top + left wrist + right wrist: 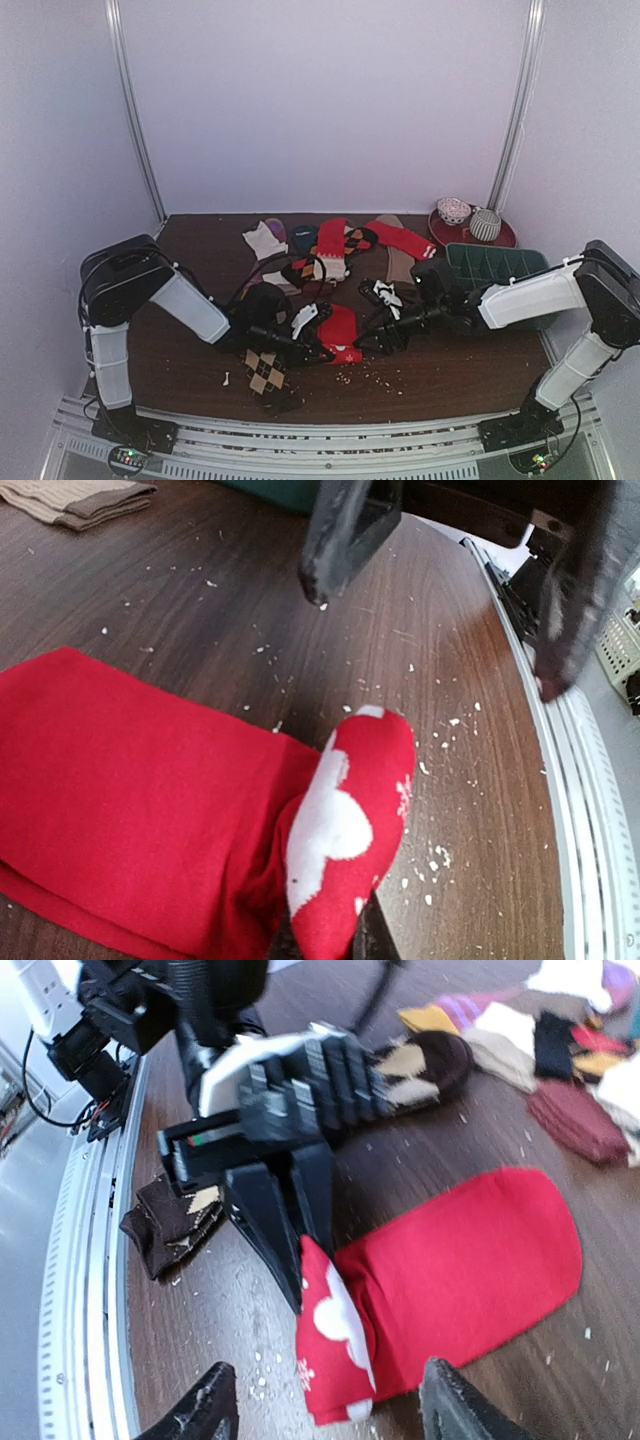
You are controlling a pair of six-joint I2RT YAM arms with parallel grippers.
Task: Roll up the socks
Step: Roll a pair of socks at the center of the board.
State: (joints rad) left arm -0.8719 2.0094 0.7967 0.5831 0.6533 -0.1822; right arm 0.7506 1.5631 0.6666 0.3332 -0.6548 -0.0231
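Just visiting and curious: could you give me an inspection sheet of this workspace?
Surface: dark wood table, scattered with white crumbs.
Job's things: red sock flat mid-table, one end raised; argyle sock bunched near front edge.
Clutter: sock pile at back; green tray and red plate at right.
Hands: left hand shut on red sock's end; right hand open near that end.
Cables: black cable loops over the sock pile.
Surroundings: white walls.

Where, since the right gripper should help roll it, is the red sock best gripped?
Its raised white-patterned end, beside the left gripper pinching it, approached from the right gripper's side, jaws straddling the fold. That end stands off the table; the rest of the red sock lies flat.
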